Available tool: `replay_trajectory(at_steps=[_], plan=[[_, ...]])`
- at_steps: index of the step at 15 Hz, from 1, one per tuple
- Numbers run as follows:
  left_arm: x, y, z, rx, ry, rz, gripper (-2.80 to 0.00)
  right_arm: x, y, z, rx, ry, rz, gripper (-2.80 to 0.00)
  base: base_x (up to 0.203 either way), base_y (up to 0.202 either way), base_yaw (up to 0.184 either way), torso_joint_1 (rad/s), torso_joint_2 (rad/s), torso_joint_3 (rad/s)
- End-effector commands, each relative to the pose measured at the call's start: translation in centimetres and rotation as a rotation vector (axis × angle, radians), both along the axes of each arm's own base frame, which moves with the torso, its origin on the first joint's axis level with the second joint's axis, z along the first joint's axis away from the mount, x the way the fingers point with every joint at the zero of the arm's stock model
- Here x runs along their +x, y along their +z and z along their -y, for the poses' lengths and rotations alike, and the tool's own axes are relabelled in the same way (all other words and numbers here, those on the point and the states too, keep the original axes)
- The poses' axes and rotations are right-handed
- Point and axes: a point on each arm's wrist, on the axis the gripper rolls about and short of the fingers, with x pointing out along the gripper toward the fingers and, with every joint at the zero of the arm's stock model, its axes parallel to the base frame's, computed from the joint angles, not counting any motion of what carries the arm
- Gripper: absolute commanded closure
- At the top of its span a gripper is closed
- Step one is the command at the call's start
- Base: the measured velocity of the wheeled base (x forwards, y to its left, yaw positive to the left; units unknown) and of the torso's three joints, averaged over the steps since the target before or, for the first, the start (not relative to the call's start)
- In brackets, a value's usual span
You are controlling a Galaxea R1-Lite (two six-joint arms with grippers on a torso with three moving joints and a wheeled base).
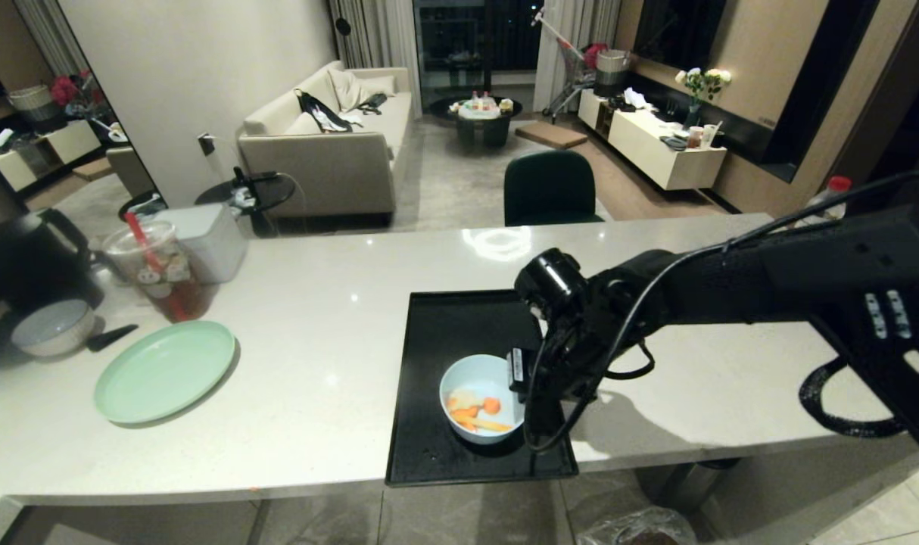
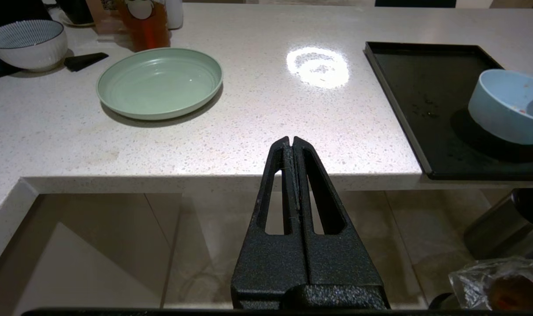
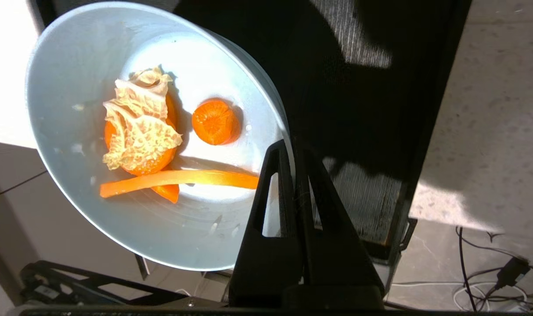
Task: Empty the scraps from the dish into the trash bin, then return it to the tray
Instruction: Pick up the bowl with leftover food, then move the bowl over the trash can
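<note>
Two arms belong to the robot, and only the right reaches in from the right edge of the head view. Centre frame, the tray (image 1: pixel 444 341) lies on the pale counter (image 1: pixel 316 363). Low in the frame sits the trash bin (image 1: pixel 637 530). Near the tray's lower edge, the dish (image 1: pixel 471 378) holds the scraps (image 1: pixel 475 412). The right gripper (image 3: pixel 293 153) is clamped on the dish's rim. The left gripper (image 2: pixel 291 142), fingers pressed together, is held nearly level in front of the counter.

My own wrist hides the dish's (image 1: pixel 481 378) right rim in the head view. The trash bin (image 1: pixel 635 528) is cut by the bottom edge, its inside unreadable. In my left wrist view the dish runs off the frame edge.
</note>
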Motion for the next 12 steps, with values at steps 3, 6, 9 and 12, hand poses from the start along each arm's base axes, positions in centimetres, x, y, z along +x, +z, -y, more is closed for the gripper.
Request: replay_trajectory(at_steps=[3, 6, 9, 12], plan=[[0.0, 0.0, 0.0, -0.001, 0.000, -0.001, 0.00, -1.8, 3.6, 1.3, 0.020, 0.000, 0.024, 0.00, 0.000, 0.000, 0.000, 0.000, 0.00, 0.000], [0.0, 0.0, 0.0, -0.001, 0.000, -0.001, 0.00, -4.2, 5.8, 2.7, 0.023, 0.011, 0.032, 0.00, 0.000, 0.000, 0.000, 0.000, 0.00, 0.000], [0.0, 0.0, 0.0, -0.001, 0.000, -0.001, 0.00, -8.2, 7.1, 4.8, 0.020, 0.036, 0.030, 0.00, 0.000, 0.000, 0.000, 0.000, 0.00, 0.000], [0.0, 0.0, 0.0, -0.001, 0.000, -0.001, 0.00, -12.5, 7.6, 7.4, 0.011, 0.063, 0.019, 0.00, 0.000, 0.000, 0.000, 0.000, 0.00, 0.000]])
